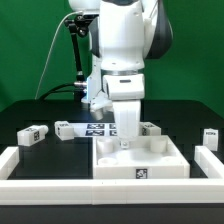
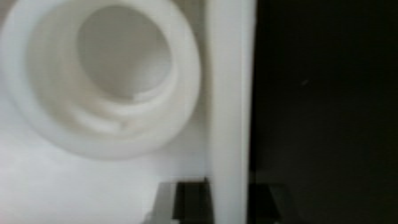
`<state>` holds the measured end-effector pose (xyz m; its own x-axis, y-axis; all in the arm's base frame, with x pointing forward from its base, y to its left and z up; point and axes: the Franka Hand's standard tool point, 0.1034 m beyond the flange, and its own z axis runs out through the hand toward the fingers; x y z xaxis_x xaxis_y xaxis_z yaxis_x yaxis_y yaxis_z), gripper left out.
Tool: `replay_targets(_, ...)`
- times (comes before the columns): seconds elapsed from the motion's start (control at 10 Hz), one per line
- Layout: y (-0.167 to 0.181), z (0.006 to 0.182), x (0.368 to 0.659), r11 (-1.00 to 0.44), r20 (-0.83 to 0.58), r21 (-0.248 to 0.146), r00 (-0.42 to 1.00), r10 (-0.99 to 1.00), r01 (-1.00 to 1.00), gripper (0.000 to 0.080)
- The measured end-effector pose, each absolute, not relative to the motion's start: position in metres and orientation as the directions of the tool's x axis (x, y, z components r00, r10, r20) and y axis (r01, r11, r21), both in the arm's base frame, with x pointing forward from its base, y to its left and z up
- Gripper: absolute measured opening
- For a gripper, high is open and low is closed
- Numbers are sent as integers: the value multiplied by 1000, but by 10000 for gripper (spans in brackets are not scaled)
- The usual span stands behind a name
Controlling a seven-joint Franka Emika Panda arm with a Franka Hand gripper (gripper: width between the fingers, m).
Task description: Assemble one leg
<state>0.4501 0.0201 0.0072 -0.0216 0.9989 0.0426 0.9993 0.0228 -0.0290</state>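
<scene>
The white rimmed panel lies in the middle of the table, with a marker on its near edge. My gripper reaches straight down onto its far rim. In the wrist view the panel's rim runs between my two dark fingers, which sit against it on both sides, so the gripper is shut on the rim. A round socket in the panel shows beside it. Small white legs lie on the table: two at the exterior view's left, one behind the panel, one at the right.
The marker board lies behind the panel, next to the arm's base. A long white bar runs along the front, with raised ends at both sides. The table surface is dark.
</scene>
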Motion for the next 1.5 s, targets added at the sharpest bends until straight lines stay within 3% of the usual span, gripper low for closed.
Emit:
replay_targets(0.4, 47, 7, 479, 45, 69, -4, -44, 997, 999, 61)
replay_targets(1.2, 53, 7, 489, -13, 63, -13, 13, 998, 1000, 68)
replay_targets(1.4, 53, 7, 489, -13, 63, -14, 14, 998, 1000, 429)
replay_targets(1.5, 53, 7, 489, -13, 63, -14, 14, 998, 1000, 429)
